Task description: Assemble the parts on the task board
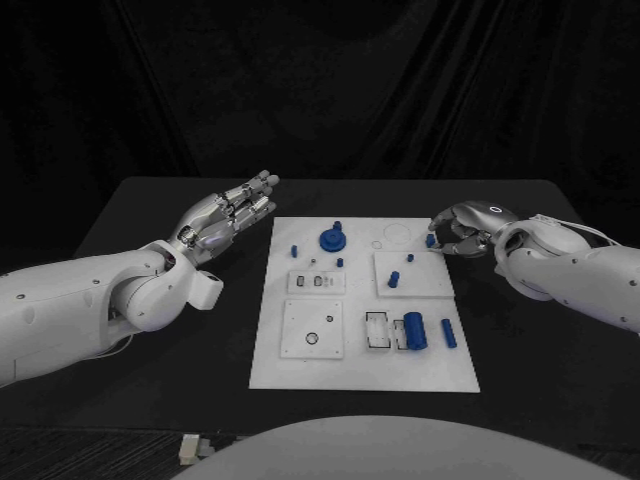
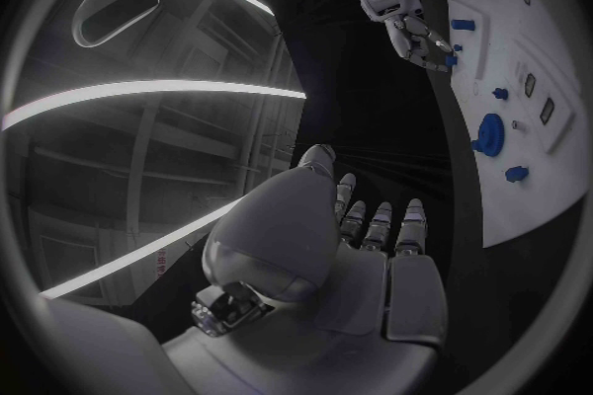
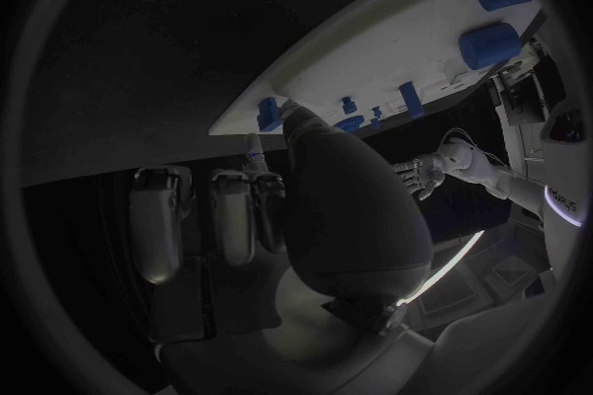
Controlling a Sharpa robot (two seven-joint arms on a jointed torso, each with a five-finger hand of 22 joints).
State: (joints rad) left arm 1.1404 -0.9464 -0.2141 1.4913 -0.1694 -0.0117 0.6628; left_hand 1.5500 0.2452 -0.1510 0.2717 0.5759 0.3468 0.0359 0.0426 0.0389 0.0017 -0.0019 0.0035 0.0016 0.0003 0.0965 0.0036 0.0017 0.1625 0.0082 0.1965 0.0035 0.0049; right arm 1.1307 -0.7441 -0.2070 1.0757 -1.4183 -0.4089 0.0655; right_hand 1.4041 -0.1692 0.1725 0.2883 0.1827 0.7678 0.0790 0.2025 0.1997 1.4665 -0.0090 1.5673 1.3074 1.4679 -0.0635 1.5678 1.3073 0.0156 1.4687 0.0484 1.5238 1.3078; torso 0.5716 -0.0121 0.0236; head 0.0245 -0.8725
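The white task board (image 1: 363,375) lies in the middle of the black counter (image 1: 147,200), between the two arms. Blue parts are scattered over it: a round blue knob (image 1: 330,238) stands near its far left corner, a small peg (image 1: 394,279) stands upright on a raised white square near the middle, and two blue cylinders (image 1: 415,329) lie side by side toward the near right, beside a white slotted block. A further small blue peg (image 1: 430,240) stands at the board's far right edge.

The left hand (image 1: 231,215) hangs over the bare counter just off the board's left edge, palm turned inward, fingers stretched out and together, holding nothing; the left wrist view shows the same straight fingers (image 2: 377,222) with nothing between them.

The right hand (image 1: 462,230) sits at the board's far right edge, its fingers curled in close around the small blue peg there. In the right wrist view a fingertip touches that peg (image 3: 267,113) at the board's corner, but I cannot tell whether the peg is actually pinched.
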